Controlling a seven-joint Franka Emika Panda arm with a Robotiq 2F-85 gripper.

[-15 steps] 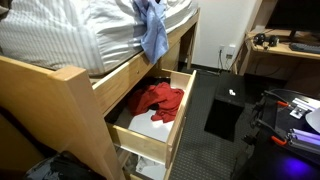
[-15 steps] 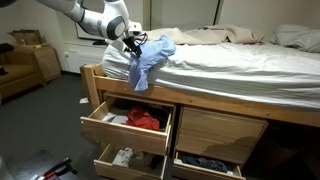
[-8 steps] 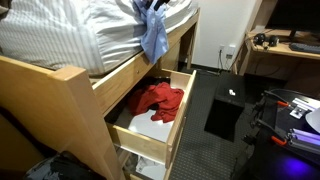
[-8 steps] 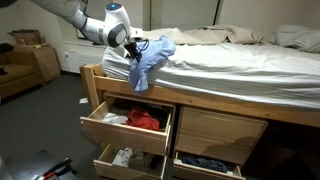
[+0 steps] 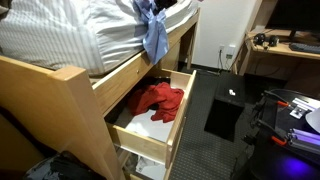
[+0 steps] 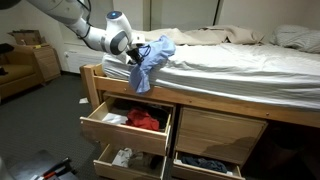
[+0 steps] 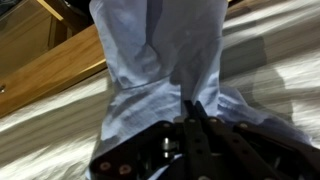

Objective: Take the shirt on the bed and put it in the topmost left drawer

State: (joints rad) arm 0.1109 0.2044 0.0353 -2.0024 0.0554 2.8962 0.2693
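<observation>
A light blue shirt point(image 6: 150, 60) lies bunched at the edge of the bed and hangs over the wooden rail point(image 5: 154, 38). My gripper point(image 6: 133, 48) is on its upper part. In the wrist view the two fingers stand together, and the gripper point(image 7: 192, 106) is shut on a fold of the shirt point(image 7: 150, 60). The topmost left drawer point(image 6: 122, 138) stands pulled out below the shirt. In an exterior view its side wall point(image 5: 181, 112) shows, with a red cloth point(image 5: 160, 98) inside.
Below it a lower left drawer point(image 6: 118, 165) is also open with clothes in it, and a lower right drawer point(image 6: 205, 165) is open too. White striped bedding point(image 5: 70, 35) covers the bed. A black box point(image 5: 226, 110) stands on the floor, with a desk point(image 5: 285, 50) behind it.
The jaws have gone from open to shut on the shirt's upper fold. The arm has shifted slightly along the bed edge. The shirt hangs much as before.
</observation>
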